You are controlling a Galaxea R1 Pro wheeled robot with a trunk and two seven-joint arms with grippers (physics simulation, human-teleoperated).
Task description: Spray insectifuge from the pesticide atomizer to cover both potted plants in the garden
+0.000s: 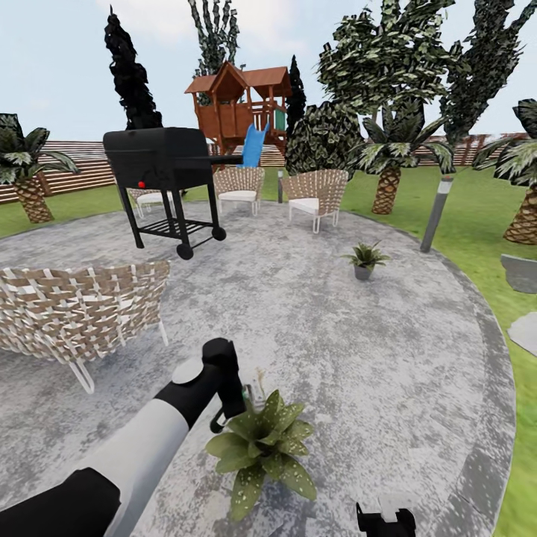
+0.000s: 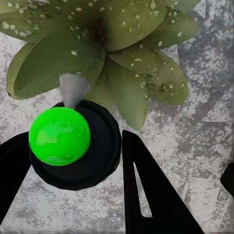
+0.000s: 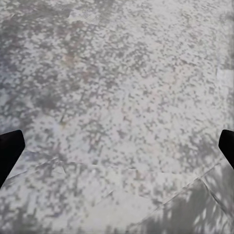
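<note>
Pesticide atomizer point(image 2: 73, 146) sits clamped in the left claw point(image 2: 73, 165), seen from above in the left wrist view as a dark round body with a bright green cap and a pale nozzle aimed at the leaves. In the head view the left claw point(image 1: 227, 399) hangs at the lower middle of the frame, just beside the near potted plant point(image 1: 261, 447), with the bottle largely hidden behind the wrist (only a sliver of it shows next to the leaves). The same speckled rosette, the near potted plant point(image 2: 112, 48), takes up the upper part of the left wrist view, very close under the nozzle.

The far potted plant point(image 1: 365, 260) stands on the grey patio point(image 1: 335, 358) right of centre, well apart from the arm, in front of two wicker chairs point(image 1: 317, 195) and to the right of the black grill point(image 1: 160, 168).

The right claw point(image 1: 384, 518) peeks in at the bottom edge; its fingers stand apart at the two sides of the right wrist view, with bare paving between them.

As a judgement, picking up is done and the first plant is in hand, though no mist shows, so whether it is covered cannot be told. The second plant is yet to be reached and sprayed.
</note>
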